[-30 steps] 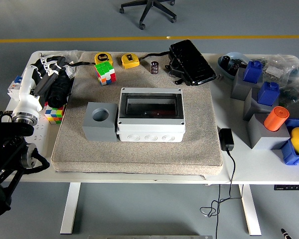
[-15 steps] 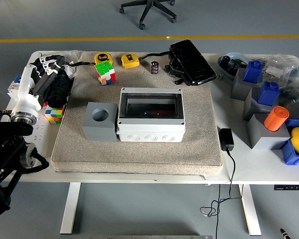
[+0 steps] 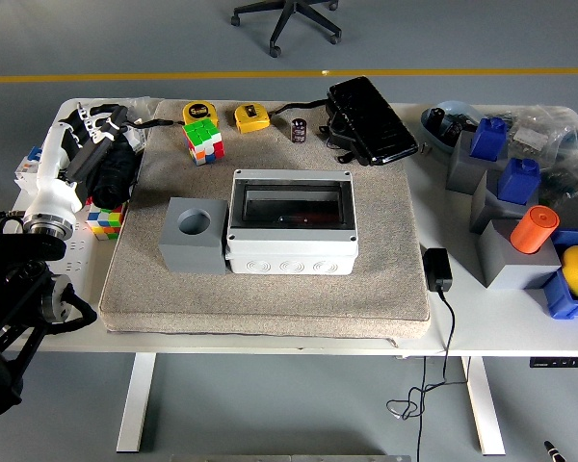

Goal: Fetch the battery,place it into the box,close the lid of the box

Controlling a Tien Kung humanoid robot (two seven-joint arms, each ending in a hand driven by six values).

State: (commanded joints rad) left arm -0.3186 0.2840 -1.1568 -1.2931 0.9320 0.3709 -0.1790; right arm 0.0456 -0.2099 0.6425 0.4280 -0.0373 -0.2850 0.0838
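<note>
The battery (image 3: 299,130), a small dark cylinder, stands upright at the far edge of the beige mat (image 3: 270,284). The box (image 3: 291,223) is a white enclosure with a dark tinted lid lying flat over its top, at the mat's middle. My left arm comes in from the lower left, and its white hand (image 3: 89,130) hangs over the table's far left corner, beside a black bundle (image 3: 114,171). The fingers are relaxed and hold nothing. The hand is far from both battery and box. The right arm is out of view.
A grey block with a round hole (image 3: 193,234) touches the box's left side. Two Rubik's cubes (image 3: 203,141) (image 3: 106,218), two yellow tape measures (image 3: 200,112) (image 3: 251,117) and a black case (image 3: 371,120) lie around. Grey and blue blocks, an orange cylinder (image 3: 534,229) and a power adapter (image 3: 437,269) fill the right.
My left forearm and hand have stayed in place over the table's left edge. Nothing has moved.
</note>
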